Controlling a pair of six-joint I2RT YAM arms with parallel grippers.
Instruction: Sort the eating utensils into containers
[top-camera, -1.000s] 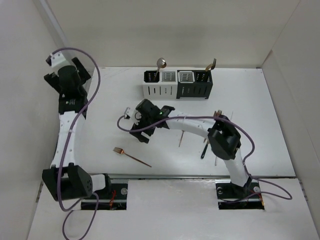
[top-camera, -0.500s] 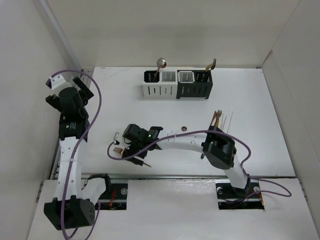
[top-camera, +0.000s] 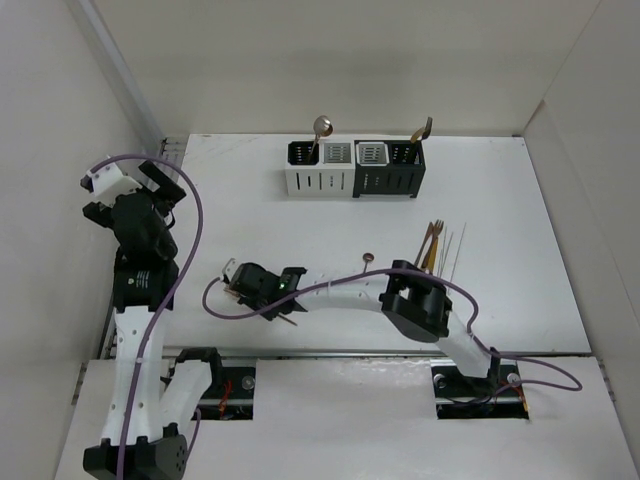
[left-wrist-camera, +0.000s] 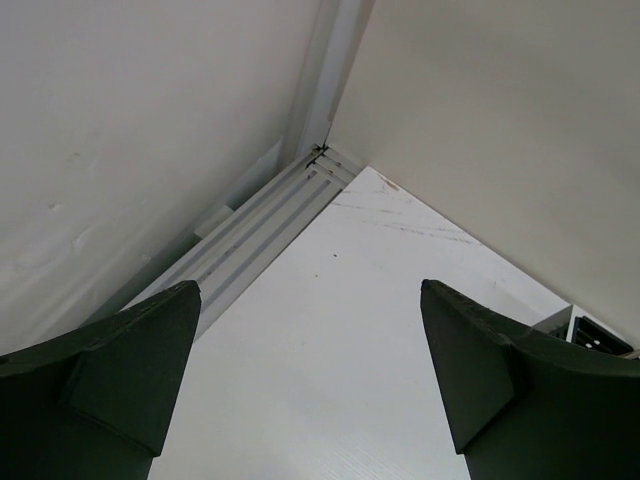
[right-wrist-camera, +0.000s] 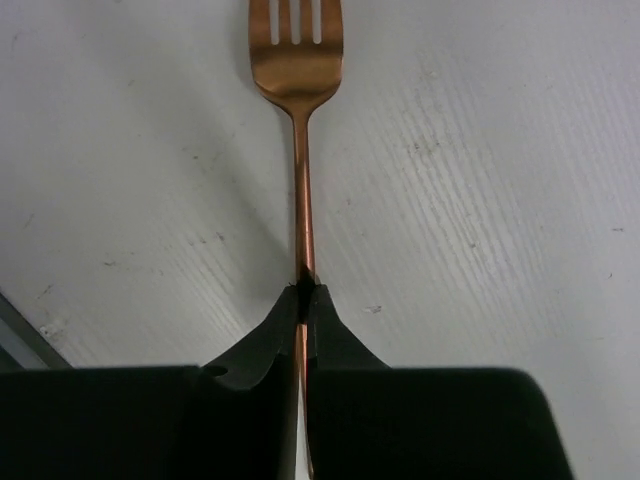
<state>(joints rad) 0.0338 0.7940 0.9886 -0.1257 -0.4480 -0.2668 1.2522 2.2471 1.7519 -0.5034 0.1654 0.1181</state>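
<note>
A copper fork (right-wrist-camera: 296, 70) lies flat on the white table (right-wrist-camera: 480, 150), tines pointing left. My right gripper (right-wrist-camera: 303, 290) is shut on its thin handle. From above, that gripper (top-camera: 245, 288) sits near the front left, and the fork's handle end (top-camera: 290, 321) sticks out toward the front right. The containers (top-camera: 355, 168) stand in a row at the back, two white and two black. A silver spoon (top-camera: 322, 127) stands in one and a copper-coloured utensil (top-camera: 424, 130) in another. My left gripper (left-wrist-camera: 310, 380) is open over bare table near the back left corner.
A bundle of utensils (top-camera: 437, 245) lies at the right, partly under my right arm. A small spoon bowl (top-camera: 368, 258) shows beside that arm. White walls close in the table on the left, back and right. A container corner (left-wrist-camera: 600, 335) shows at the left wrist view's right edge.
My right arm swung left and toward the front to the copper fork, and its jaws shut on the handle. My left arm drew toward the front.
</note>
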